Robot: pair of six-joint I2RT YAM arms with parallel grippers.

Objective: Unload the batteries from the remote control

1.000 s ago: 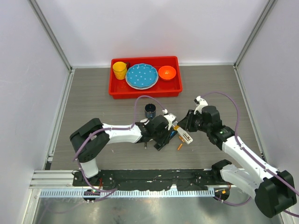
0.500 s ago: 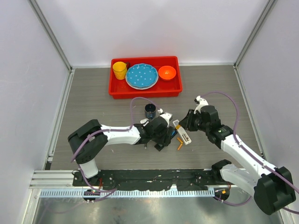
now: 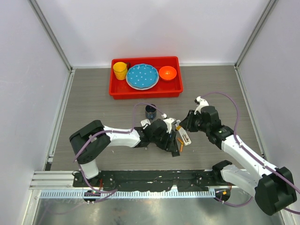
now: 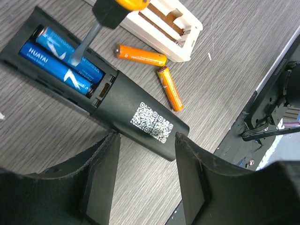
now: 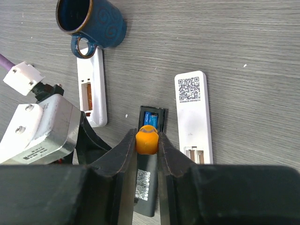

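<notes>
A black remote [image 4: 136, 117] lies with its back open, and two blue batteries [image 4: 58, 68] sit side by side in its compartment [image 5: 152, 117]. Two orange batteries [image 4: 140, 54] lie loose on the table beside it. My right gripper [image 5: 147, 138] is shut on an orange-handled screwdriver [image 4: 101, 18]; its metal tip rests on the blue batteries. My left gripper [image 4: 146, 154] is open and empty, its fingers either side of the remote's closed end without gripping it. In the top view the two grippers meet at mid-table, the left gripper [image 3: 172, 143] beside the right gripper [image 3: 183, 129].
Two white remotes lie either side of the black one, one on the right [image 5: 193, 117] and one on the left [image 5: 91, 91] with an empty battery bay. A dark blue mug [image 5: 91, 21] stands just beyond. A red tray [image 3: 145, 89] with a cup, a plate and a bowl sits at the back.
My left gripper has moved right and nearer, to the closed end of the black remote. The right arm with the screwdriver has hardly moved.
</notes>
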